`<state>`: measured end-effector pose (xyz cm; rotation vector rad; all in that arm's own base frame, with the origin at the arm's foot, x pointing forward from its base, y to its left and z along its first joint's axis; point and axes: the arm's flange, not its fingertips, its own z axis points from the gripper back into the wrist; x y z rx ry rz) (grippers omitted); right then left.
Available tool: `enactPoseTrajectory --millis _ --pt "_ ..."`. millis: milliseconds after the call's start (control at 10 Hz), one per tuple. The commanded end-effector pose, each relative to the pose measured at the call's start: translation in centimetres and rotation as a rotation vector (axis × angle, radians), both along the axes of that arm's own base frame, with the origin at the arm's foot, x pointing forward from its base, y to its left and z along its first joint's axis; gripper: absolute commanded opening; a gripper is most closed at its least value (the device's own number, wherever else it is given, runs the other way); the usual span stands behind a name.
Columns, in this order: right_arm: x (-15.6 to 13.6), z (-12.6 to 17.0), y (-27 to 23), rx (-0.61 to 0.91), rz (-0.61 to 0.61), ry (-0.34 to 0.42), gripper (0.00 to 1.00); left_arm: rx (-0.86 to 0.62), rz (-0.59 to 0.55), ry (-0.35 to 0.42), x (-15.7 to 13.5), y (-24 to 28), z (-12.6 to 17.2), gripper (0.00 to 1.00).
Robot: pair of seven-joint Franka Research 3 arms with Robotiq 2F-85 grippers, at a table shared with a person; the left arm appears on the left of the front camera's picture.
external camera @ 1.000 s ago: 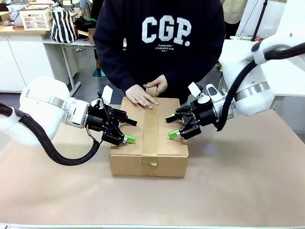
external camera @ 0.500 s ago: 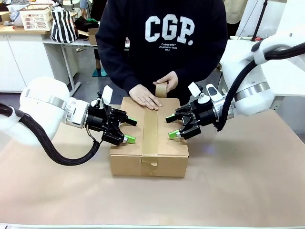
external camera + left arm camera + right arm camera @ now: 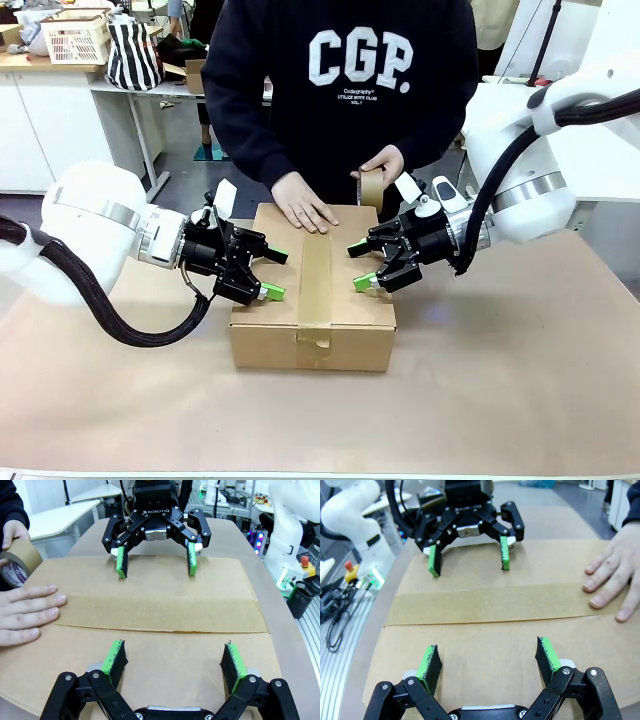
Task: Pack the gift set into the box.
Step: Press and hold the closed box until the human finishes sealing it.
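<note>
Workshop setting: brown paper-covered table [image 3: 520, 390], white cabinets and a striped bag far behind the person.

Item 1, the box [image 3: 312, 300]: closed brown corrugated carton at table centre, its long axis running away from the person between my 2 arms. I read 1 strip of brown tape [image 3: 315, 275] laid along the flap seam, from the person's edge over the top and down the near face. That strip runs across the line between my 2 grippers.

Item 2, left gripper [image 3: 272, 273]: jaws spread wide, holding nothing, green pads poised over the box's left portion of the lid. From the left wrist camera the pads [image 3: 114, 658] look down on bare cardboard.

Item 3, right gripper [image 3: 358, 267]: likewise spread and empty, over the right portion of the lid, facing the left one across the tape. Both sit about equally near the seam; I judge neither has the advantage for pressing a flap.

Item 4, person's hand [image 3: 302, 212]: flat on the lid at the far end of the strip. Other hand [image 3: 383, 165] holds a tape roll [image 3: 373, 188] lifted just beyond the far edge.

Item 5, the gift set: presumably inside the sealed carton; I cannot see it to confirm.

Unclear: whether my pads touch the lid or hover just above; whether the tape is cut from the roll.
</note>
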<state>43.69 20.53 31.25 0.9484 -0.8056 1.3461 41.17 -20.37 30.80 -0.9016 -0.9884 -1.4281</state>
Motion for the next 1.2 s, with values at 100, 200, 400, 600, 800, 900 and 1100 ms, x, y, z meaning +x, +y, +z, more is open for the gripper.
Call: enactPoseTrajectory --millis 100,200,400,600,800,900,1100 --pt "-0.05 -0.2 -0.06 -0.004 -0.003 0.002 1.0 -0.002 0.001 -0.012 -0.13 0.02 -0.24 1.0" --pt "-0.05 -0.2 -0.06 -0.004 -0.003 0.002 1.0 -0.002 0.001 -0.012 -0.13 0.02 -0.24 1.0" --pt "-0.05 -0.2 -0.06 -0.004 -0.003 0.002 1.0 -0.002 0.001 -0.012 -0.13 0.02 -0.24 1.0" --pt "-0.05 -0.2 -0.06 -0.004 -0.003 0.002 1.0 -0.002 0.001 -0.012 -0.13 0.02 -0.24 1.0" --pt "-0.05 -0.2 -0.06 -0.004 -0.003 0.002 1.0 -0.002 0.001 -0.012 -0.13 0.02 -0.24 1.0" --pt "-0.05 -0.2 -0.06 -0.004 -0.003 0.002 1.0 -0.002 0.001 -0.012 -0.13 0.02 -0.24 1.0" --pt "-0.05 -0.2 -0.06 -0.004 -0.003 0.002 1.0 -0.002 0.001 -0.012 -0.13 0.02 -0.24 1.0"
